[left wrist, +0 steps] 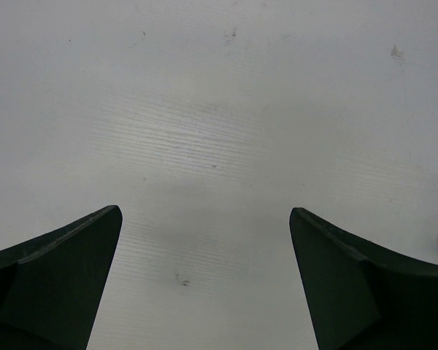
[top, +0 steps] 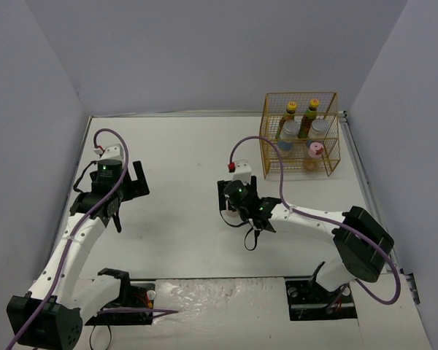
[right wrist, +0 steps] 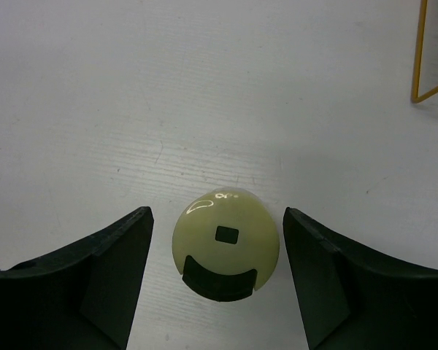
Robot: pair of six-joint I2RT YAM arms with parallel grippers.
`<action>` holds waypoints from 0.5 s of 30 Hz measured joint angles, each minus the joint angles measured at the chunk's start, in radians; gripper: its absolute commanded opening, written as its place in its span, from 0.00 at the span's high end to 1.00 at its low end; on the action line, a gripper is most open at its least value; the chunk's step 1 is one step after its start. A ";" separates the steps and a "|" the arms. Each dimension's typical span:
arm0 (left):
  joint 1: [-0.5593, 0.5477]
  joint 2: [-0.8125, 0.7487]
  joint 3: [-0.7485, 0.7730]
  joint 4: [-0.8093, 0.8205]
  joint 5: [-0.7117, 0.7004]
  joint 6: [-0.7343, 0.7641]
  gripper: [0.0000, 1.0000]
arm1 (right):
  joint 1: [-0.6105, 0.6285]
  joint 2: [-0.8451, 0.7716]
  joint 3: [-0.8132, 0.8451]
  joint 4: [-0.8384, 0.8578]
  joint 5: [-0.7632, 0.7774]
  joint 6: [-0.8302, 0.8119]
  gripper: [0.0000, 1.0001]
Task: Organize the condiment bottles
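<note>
Right gripper (right wrist: 217, 213), jaws parted, not clamped: straddles yellow-green-capped bottle (right wrist: 226, 237); sits centred between the jaws, narrow gaps either side.

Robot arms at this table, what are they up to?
They are tidying small condiment bottles. Five already stand in the yellow wire basket at far right. The right gripper hangs over the last one, a yellow-green-capped bottle out on the table, jaws either side, not touching it. The left gripper is open over the table.

Five bottles (top: 290, 131) in basket (top: 277, 165) (far right); sixth bottle (right wrist: 225, 244) between right fingers (right wrist: 95, 292).
</note>
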 measured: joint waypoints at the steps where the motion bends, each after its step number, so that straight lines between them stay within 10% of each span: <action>1: 0.000 0.000 0.000 0.000 0.002 0.000 0.03 | 0.000 0.004 0.000 0.002 0.002 0.004 0.47; 8: 0.000 0.000 0.000 0.000 0.014 0.000 0.03 | 0.000 0.014 -0.001 0.006 0.034 0.018 0.94; 15: 0.000 0.000 0.000 0.002 0.018 0.000 0.03 | -0.005 -0.126 -0.006 -0.090 0.071 -0.015 1.00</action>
